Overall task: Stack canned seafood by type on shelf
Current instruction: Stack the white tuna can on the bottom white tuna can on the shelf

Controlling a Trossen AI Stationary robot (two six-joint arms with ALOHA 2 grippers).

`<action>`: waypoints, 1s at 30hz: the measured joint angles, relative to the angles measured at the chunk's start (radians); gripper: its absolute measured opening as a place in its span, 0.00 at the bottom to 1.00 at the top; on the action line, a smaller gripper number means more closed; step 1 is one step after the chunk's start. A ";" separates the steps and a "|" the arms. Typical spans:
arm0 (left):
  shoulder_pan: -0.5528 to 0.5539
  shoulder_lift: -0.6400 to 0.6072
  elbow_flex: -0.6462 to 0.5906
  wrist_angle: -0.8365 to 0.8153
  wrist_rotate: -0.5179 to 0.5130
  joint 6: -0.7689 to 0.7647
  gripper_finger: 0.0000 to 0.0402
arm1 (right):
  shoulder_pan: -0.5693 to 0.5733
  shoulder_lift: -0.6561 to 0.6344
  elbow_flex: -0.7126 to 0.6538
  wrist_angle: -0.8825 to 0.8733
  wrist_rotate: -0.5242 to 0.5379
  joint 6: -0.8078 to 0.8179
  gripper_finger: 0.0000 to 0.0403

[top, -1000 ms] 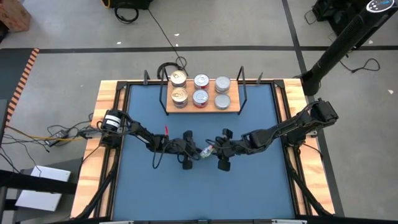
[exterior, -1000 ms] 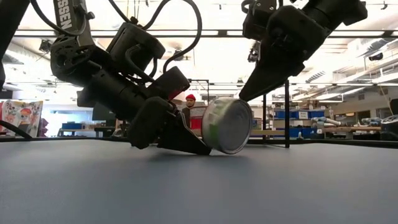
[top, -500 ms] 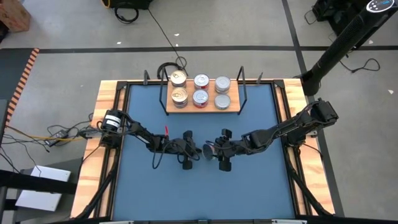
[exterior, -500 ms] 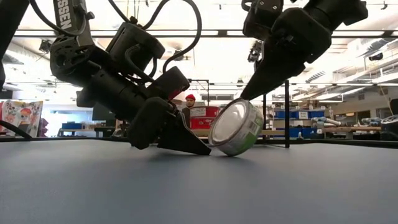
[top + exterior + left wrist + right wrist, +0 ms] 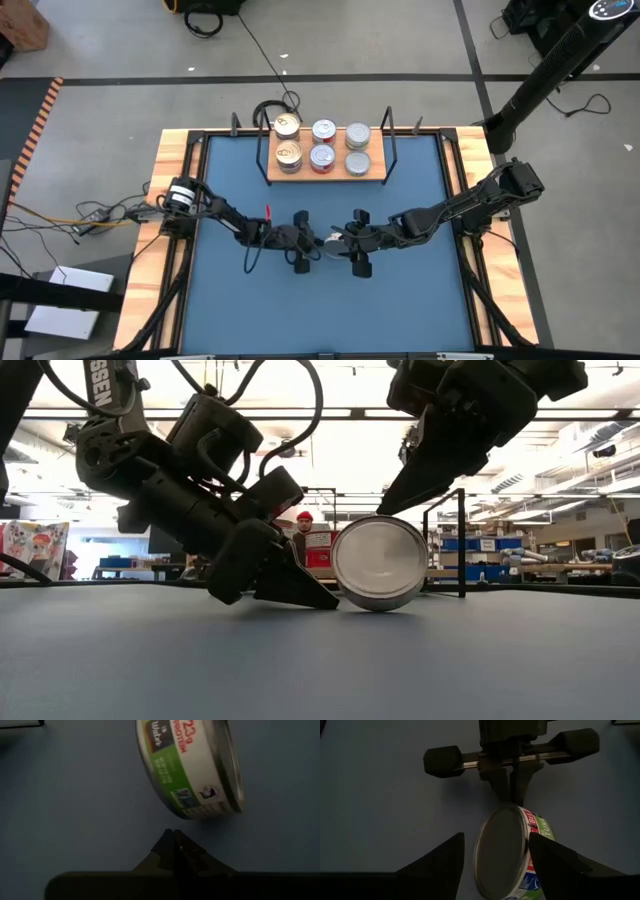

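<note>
Green-and-white labelled tin on edge

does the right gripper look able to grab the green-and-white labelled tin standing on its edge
Probably yes: the right gripper is open with the green-and-white labelled tin between its fingers. The shut left gripper touches the tin's far side, not blocking it.

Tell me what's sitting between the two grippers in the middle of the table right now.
One can, standing on its edge on the blue table. The low view shows it between the shut left gripper and the open right gripper.
</note>
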 joint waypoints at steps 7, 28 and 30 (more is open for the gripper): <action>0.000 0.002 -0.003 0.050 -0.024 0.000 0.01 | 0.009 0.000 0.000 0.035 -0.062 -0.007 0.56; -0.043 0.004 -0.002 0.086 -0.043 0.026 0.01 | 0.073 0.002 0.001 -0.074 0.077 0.164 0.61; -0.057 0.003 -0.002 0.087 -0.039 0.027 0.01 | 0.073 0.002 0.001 -0.076 0.077 0.170 0.63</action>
